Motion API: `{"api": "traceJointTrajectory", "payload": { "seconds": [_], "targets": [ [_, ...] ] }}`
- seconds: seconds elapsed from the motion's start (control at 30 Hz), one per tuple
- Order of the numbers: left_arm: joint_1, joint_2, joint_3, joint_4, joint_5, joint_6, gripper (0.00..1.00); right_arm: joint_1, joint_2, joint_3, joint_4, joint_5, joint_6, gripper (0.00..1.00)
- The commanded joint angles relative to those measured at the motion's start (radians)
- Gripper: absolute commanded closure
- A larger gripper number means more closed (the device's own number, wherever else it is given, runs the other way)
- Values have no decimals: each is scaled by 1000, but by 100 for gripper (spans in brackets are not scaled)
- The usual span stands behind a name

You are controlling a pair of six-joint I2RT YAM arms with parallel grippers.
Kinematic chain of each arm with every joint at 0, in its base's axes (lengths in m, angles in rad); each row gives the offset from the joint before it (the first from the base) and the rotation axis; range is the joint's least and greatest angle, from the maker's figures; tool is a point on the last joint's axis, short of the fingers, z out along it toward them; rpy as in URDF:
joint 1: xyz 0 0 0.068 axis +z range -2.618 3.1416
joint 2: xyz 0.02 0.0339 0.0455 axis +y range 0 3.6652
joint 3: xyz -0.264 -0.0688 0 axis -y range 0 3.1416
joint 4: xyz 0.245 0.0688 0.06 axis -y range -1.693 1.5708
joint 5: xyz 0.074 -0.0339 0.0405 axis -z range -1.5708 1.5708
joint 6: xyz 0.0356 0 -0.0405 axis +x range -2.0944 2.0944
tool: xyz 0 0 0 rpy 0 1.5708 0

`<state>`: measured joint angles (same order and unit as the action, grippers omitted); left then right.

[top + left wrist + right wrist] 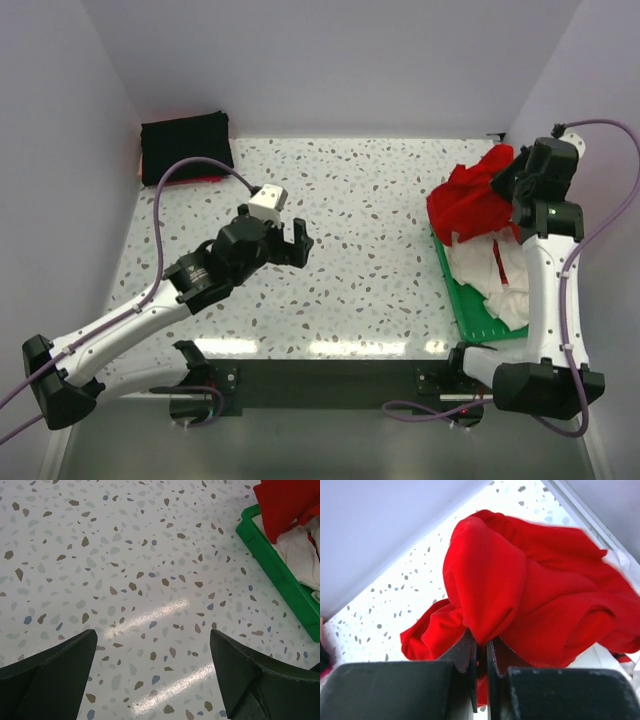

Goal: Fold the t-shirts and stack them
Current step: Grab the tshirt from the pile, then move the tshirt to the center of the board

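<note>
My right gripper (481, 655) is clenched on a fold of the red shirt (520, 595), which bunches above the tray (462, 292) at the right edge of the worktop (380, 190) and lies to the gripper's left, toward the middle, where my left gripper (292, 243) hovers released.

Colour key. The table (370, 200): white terrazzo speckled with grey, brown and blue chips. The red t-shirt (475, 205): plain bright red throughout. The whitish t-shirt (490, 278): off-white; the tray (468, 310) — solid green. The black t-shirt (185, 145): uniform black. The left hand (300, 243) and right hand (481, 650): matt black — like the arm joints (200, 275); arm links (120, 325) white. Cables (160, 215): pale purple. Walls (60, 120): pale lilac.
</note>
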<state>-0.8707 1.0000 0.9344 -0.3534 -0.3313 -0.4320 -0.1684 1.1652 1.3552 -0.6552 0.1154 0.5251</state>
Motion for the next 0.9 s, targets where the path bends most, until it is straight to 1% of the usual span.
{"api": "traceJointTrajectory", "payload": {
  "seconds": [0.0,0.13,0.2,0.27,0.3,0.33,0.4,0.43,0.47,0.5,0.6,0.63,0.7,0.8,0.83,0.87],
  "targets": [
    [9,-5,23,8,-23,-27,0,0,-15,61,-47,-8,-31,100],
    [9,-3,37,-2,-38,-27,0,3,-9,94,-31,-77,-36,100],
    [12,-9,43,-13,-69,-30,1,15,-1,139,-9,-114,-36,100],
    [16,-20,52,-18,-89,-31,1,70,27,214,-6,-134,-36,100],
    [25,-23,53,-21,-97,-33,1,102,40,246,-14,-119,-42,100],
    [32,-27,61,-24,-101,-34,1,184,56,318,-23,-102,-43,100],
    [59,-34,64,-27,-107,-36,1,265,103,375,-29,-94,-30,100],
    [71,-35,73,-36,-106,-39,1,350,119,413,-21,-89,-24,100],
    [85,-38,76,-41,-104,-40,1,397,142,429,-6,-83,-17,100],
    [120,-41,80,-50,-101,-43,1,484,155,442,0,-66,-13,100],
    [197,-61,81,-62,-77,-50,0,598,210,479,29,-56,-5,100],
    [206,-66,81,-65,-83,-48,0,663,223,495,35,-53,-4,100],
    [220,-81,90,-79,-113,-47,0,746,261,499,60,-57,-13,100],
    [228,-92,96,-90,-133,-51,0,773,297,449,84,-94,-14,100],
    [228,-90,95,-101,-135,-65,0,773,300,379,89,-97,-13,99],
    [228,-90,92,-107,-135,-74,0,773,301,339,85,-105,-19,79]
  ]
}}
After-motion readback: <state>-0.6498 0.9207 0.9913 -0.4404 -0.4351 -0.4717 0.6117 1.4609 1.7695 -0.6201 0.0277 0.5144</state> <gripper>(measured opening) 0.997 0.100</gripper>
